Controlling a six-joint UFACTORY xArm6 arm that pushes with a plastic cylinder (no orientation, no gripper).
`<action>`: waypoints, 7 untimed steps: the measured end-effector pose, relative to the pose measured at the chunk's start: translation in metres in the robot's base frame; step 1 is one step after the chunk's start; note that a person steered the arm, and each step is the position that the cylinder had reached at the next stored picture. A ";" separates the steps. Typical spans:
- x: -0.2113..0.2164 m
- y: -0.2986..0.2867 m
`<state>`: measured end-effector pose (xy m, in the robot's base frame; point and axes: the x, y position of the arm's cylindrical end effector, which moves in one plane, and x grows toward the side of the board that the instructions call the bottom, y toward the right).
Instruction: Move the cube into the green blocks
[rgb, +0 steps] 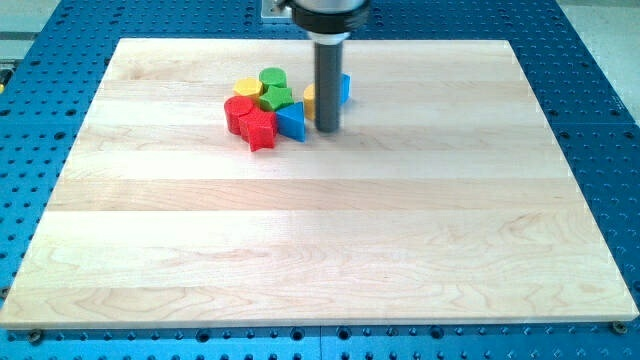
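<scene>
The tip (327, 129) carries no grasping device; it holds nothing and stands just right of the blue triangular block (292, 121). The blue cube (345, 88) sits behind the rod, largely hidden, beside a yellow block (310, 99). Risk: a leftward push may drive that yellow block first, scattering the cluster. The red blocks (250, 120) lie nearest; the green blocks (273, 88) lie behind them.
</scene>
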<state>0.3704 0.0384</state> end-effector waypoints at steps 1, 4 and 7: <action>-0.023 0.048; -0.054 0.014; -0.075 0.005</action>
<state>0.2954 0.0434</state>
